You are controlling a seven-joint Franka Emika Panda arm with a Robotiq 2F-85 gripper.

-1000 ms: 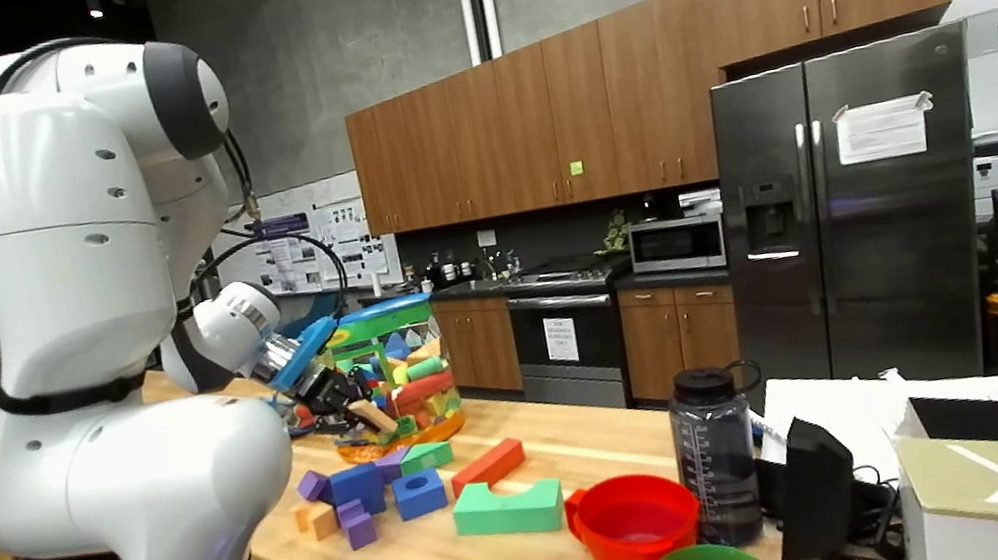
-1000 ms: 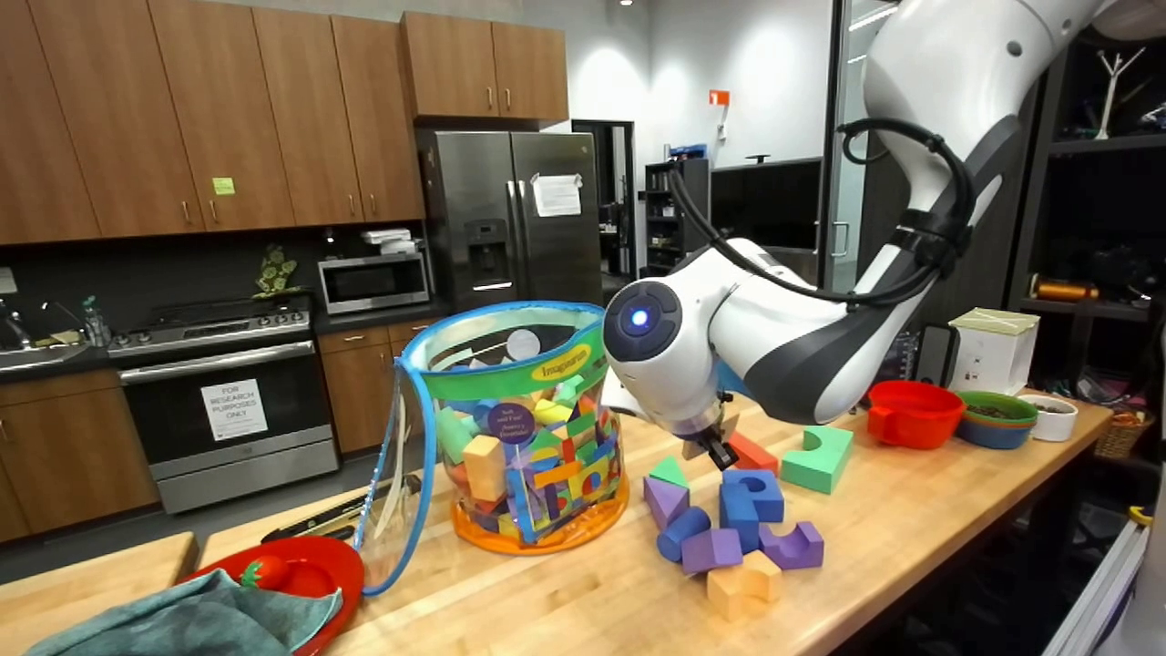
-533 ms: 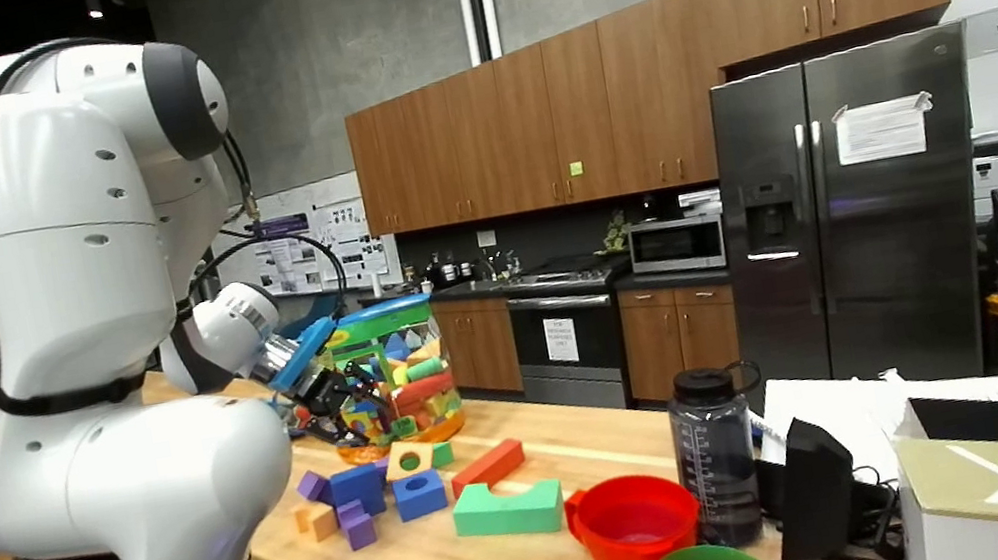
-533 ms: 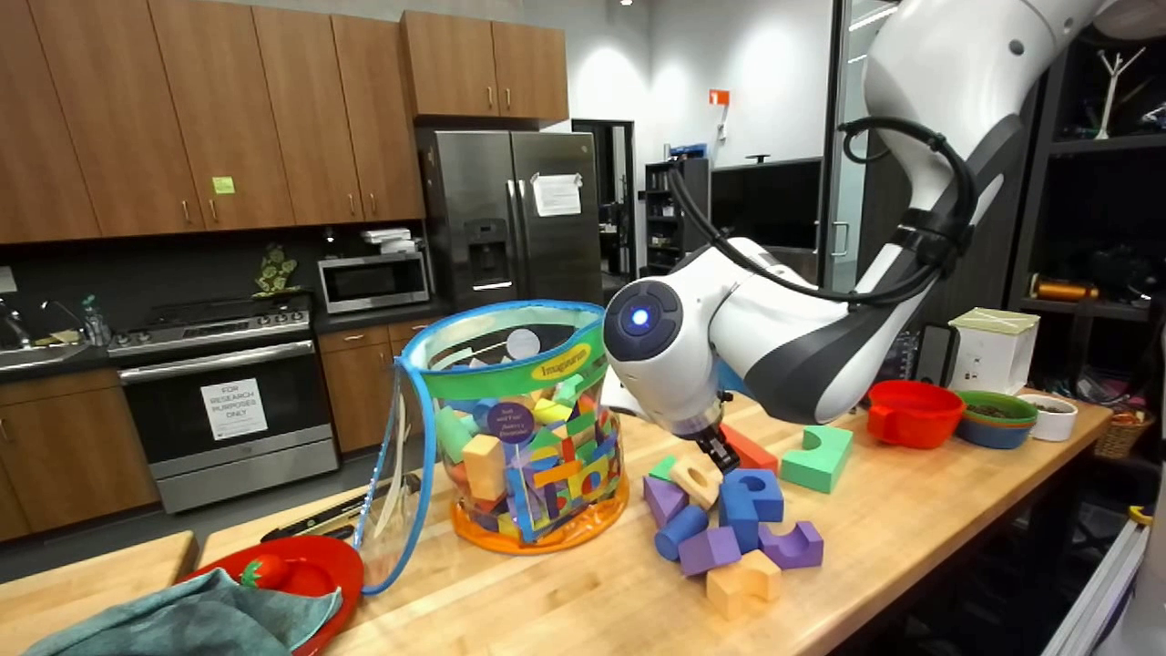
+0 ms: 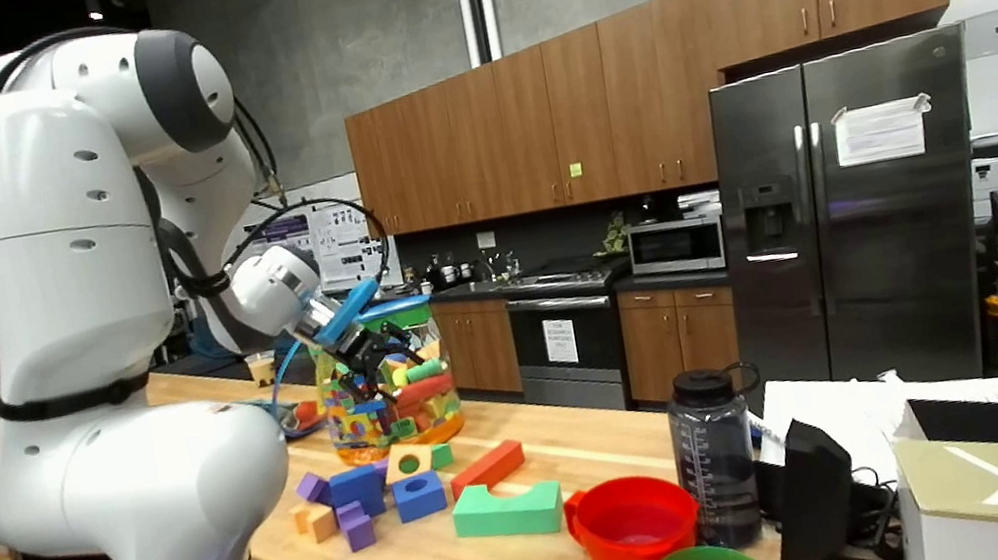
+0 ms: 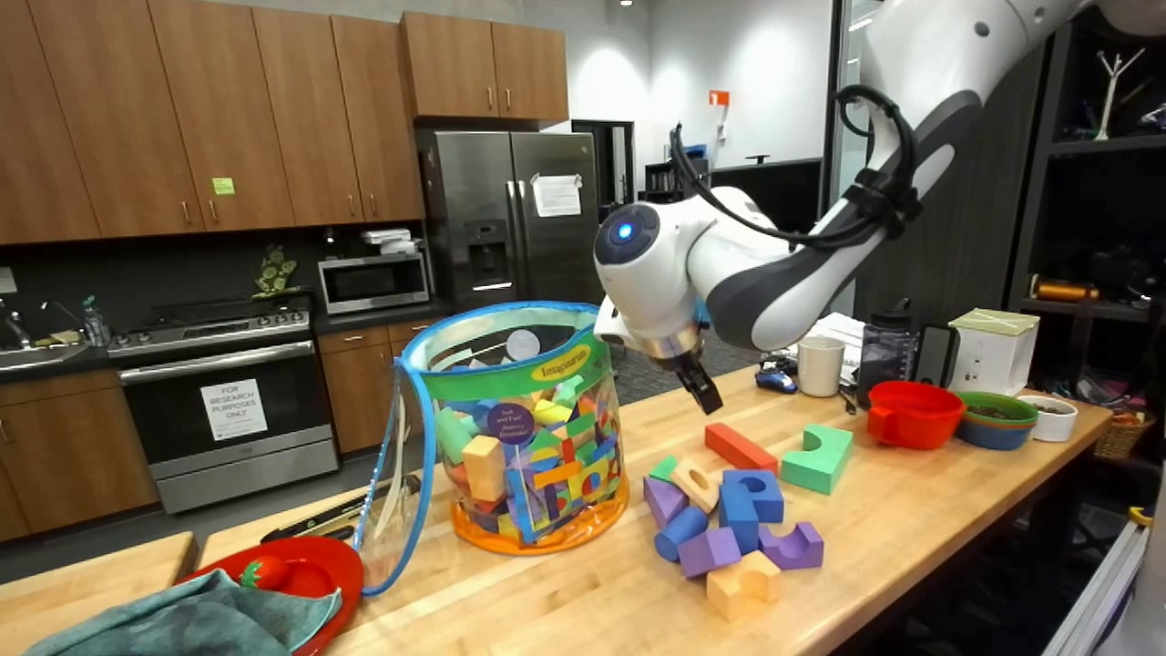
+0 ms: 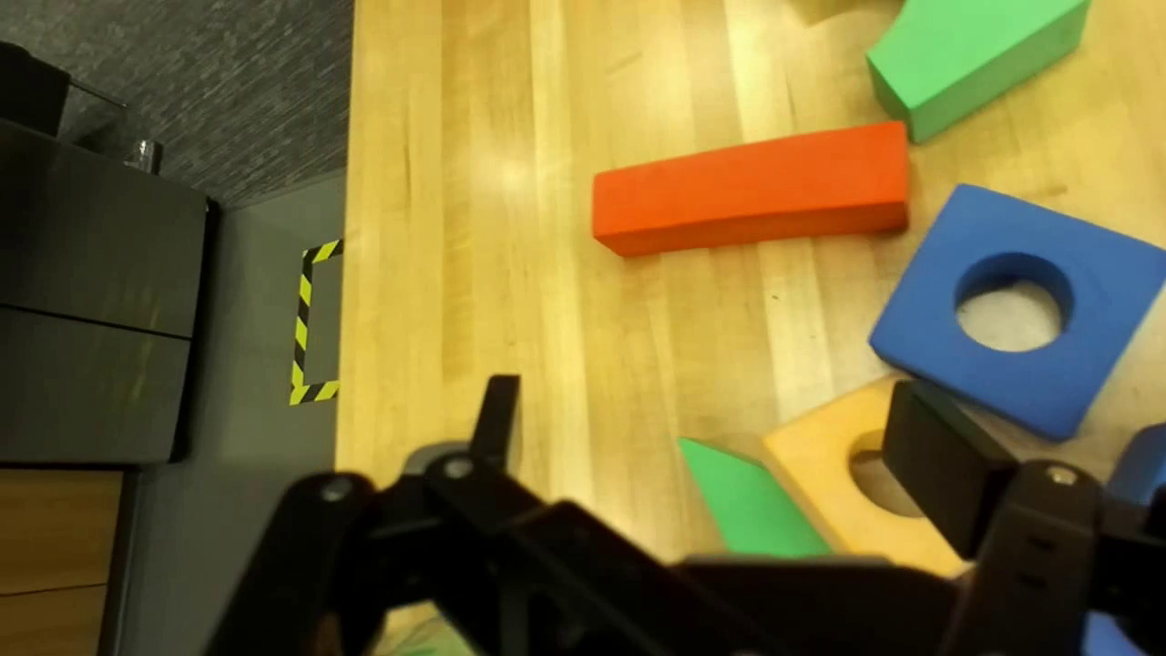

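Arm bent, slanting down | fingers spread wide, holding nothing | above tan block

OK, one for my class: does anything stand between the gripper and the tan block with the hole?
Nothing visible does. The gripper hangs above with its jaws open, no block lies on the tan block, and the blue block with a hole sits beside it.

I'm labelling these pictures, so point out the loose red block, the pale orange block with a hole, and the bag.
Red block (image 7: 751,185): wrist view, middle of its upper face.
Pale orange block (image 7: 815,461): wrist view, its face beside the hole.
Bag (image 6: 496,384): an exterior view, its green band.
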